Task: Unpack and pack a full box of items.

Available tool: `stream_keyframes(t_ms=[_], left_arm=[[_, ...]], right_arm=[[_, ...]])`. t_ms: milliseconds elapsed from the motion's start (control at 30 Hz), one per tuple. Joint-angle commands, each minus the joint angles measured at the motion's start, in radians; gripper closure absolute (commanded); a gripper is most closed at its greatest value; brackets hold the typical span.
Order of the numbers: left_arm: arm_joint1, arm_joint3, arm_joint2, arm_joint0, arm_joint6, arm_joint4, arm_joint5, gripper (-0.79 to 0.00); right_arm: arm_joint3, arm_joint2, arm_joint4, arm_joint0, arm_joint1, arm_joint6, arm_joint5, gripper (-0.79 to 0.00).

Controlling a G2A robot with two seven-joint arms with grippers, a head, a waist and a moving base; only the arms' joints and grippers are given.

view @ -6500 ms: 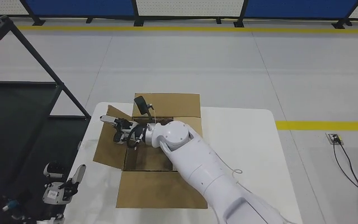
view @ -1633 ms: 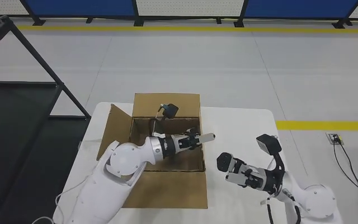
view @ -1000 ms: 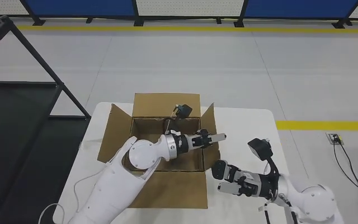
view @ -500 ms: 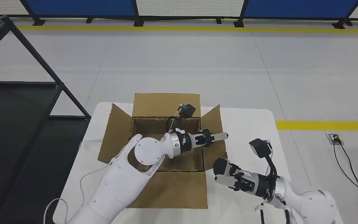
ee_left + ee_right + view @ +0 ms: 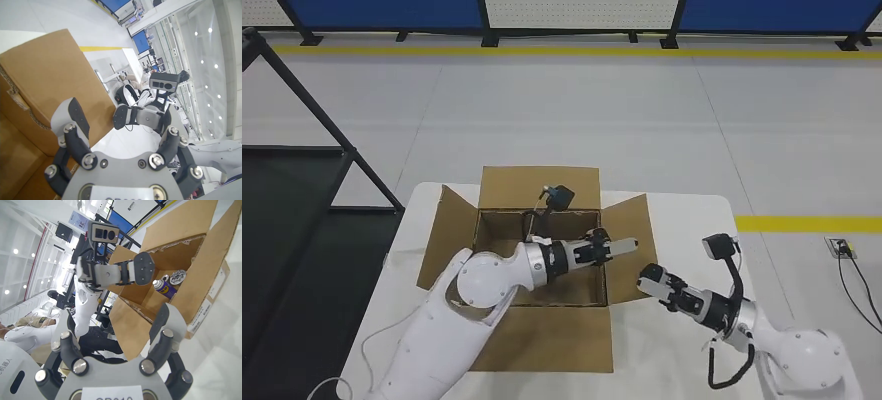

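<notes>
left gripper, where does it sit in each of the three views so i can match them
Top view: left gripper over the open cardboard box, near its side flap.
Left wrist view: left gripper in the foreground, open, beside a box flap.
Right wrist view: left gripper farther off, over the box opening, near the spray can inside.
Shared landmark: the cardboard box.

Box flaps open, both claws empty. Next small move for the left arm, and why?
Probably draw the left claw back to the left, away from over the brown cardboard box, leaving the blue spray can inside. That claw hangs open and empty over the box's right edge, the flaps are spread, and the can sits uncovered inside beside a round metal part.
</notes>
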Motion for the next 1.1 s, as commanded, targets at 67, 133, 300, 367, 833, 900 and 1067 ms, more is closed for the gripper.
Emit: stream_keyframes(t_ms=[67, 133, 300, 367, 833, 900, 1067], left_arm=[[0.020, -0.127, -0.078, 0.098, 0.085, 0.082, -0.011, -0.785], [0.031, -0.183, -0.143, 0.151, 0.113, 0.073, -0.014, -0.785], [0.059, -0.326, -0.312, 0.284, 0.149, 0.098, -0.039, -0.785], [0.067, -0.377, -0.373, 0.335, 0.155, 0.085, -0.049, -0.785], [0.091, -0.544, -0.679, 0.601, 0.306, 0.059, -0.124, -0.785], [0.091, -0.548, -0.707, 0.626, 0.352, 0.047, -0.116, -0.785], [0.091, -0.548, -0.707, 0.626, 0.352, 0.047, -0.116, -0.785]], right_arm=[[0.027, -0.035, -0.021, 0.042, 0.002, -0.039, 0.032, -0.785], [0.041, -0.037, -0.022, 0.052, 0.005, -0.042, 0.040, -0.785], [0.065, -0.028, -0.038, 0.068, 0.014, -0.041, 0.063, -0.785], [0.071, -0.027, -0.042, 0.073, 0.017, -0.051, 0.072, -0.785], [0.169, -0.057, -0.062, 0.120, 0.040, 0.007, 0.141, -0.785], [0.195, -0.073, -0.088, 0.141, 0.042, 0.011, 0.160, -0.785], [0.212, -0.089, -0.073, 0.161, 0.043, -0.002, 0.196, -0.785]])
